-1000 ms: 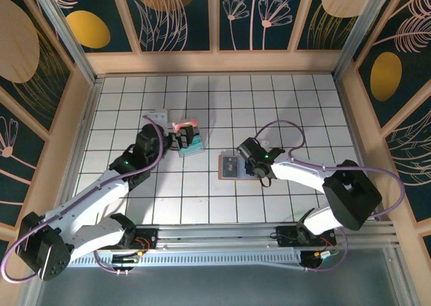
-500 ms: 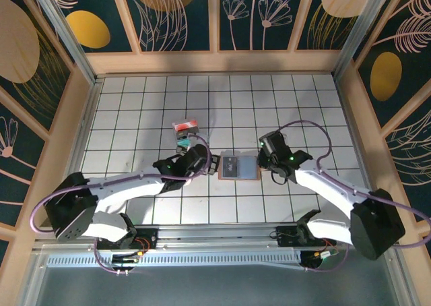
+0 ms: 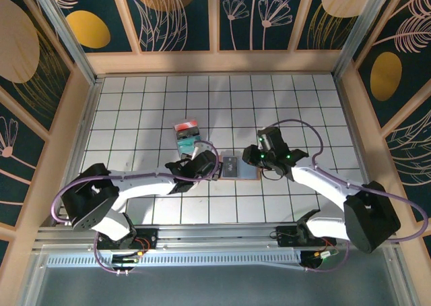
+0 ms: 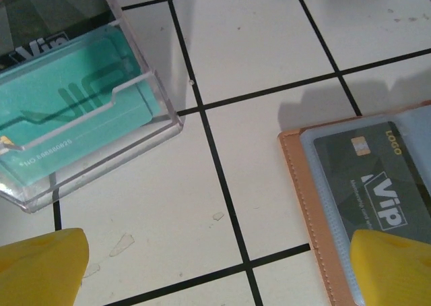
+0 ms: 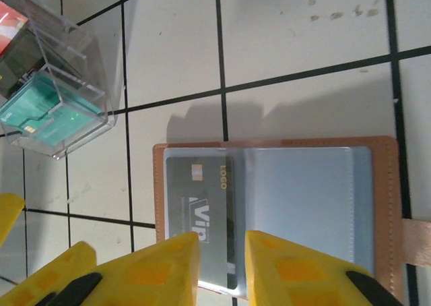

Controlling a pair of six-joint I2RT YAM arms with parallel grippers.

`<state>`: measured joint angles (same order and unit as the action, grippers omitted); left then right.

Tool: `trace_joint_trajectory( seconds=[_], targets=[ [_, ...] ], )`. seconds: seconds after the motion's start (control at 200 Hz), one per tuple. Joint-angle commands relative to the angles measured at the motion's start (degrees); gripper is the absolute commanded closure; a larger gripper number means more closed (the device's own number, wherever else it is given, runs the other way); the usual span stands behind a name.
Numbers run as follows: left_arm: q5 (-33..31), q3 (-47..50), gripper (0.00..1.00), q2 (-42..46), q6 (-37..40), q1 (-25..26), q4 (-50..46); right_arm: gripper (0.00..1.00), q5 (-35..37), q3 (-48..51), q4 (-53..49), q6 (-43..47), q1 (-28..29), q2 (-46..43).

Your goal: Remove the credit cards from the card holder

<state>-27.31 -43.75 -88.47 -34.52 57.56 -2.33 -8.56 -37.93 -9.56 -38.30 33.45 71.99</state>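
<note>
Where the card holder [image 5: 303, 205] lies open and flat on the tiled table [image 5: 303, 50], a dark grey card [image 5: 202, 211] sits in its pocket nearer the clear box [image 5: 54, 104]. The right gripper [image 5: 222, 269] hangs over that card's edge, jaws at a narrow gap; they do not pinch it. The left gripper [image 4: 215, 272] is spread wide and empty, one fingertip [image 4: 390, 265] over the holder's end.
</note>
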Motion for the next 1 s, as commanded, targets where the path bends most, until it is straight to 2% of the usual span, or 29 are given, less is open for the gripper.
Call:
trace_joint_trajectory(
  seconds=[0.0, 0.275, 0.505, 0.821, 0.991],
  targets=[
    [-0.10, 0.97, 0.01, -3.29, -3.34, 0.21, 2.22, 0.78, -4.42, 0.07, 4.66, -1.31, 0.03, 4.37],
    [-0.51, 0.59, 0.01, -5.82, -3.67, 0.21, 2.07, 0.79, -4.80, -1.20, 5.96, -1.16, 1.86, 10.92],
    [-1.48, 1.57, 0.01, -4.67, -6.19, 0.25, 2.06, 0.78, -5.49, -2.72, 7.19, -0.07, 2.16, 15.92],
    [-10.41, 2.48, 0.01, -0.51, -11.52, 0.25, -1.45, 0.77, -8.52, -6.56, 9.05, 2.61, 2.75, 23.71],
    [-14.17, 3.67, 0.01, 1.84, -16.44, 0.11, -2.42, 0.77, -8.58, -10.61, 6.75, 4.17, 5.49, 27.31]
  ],
)
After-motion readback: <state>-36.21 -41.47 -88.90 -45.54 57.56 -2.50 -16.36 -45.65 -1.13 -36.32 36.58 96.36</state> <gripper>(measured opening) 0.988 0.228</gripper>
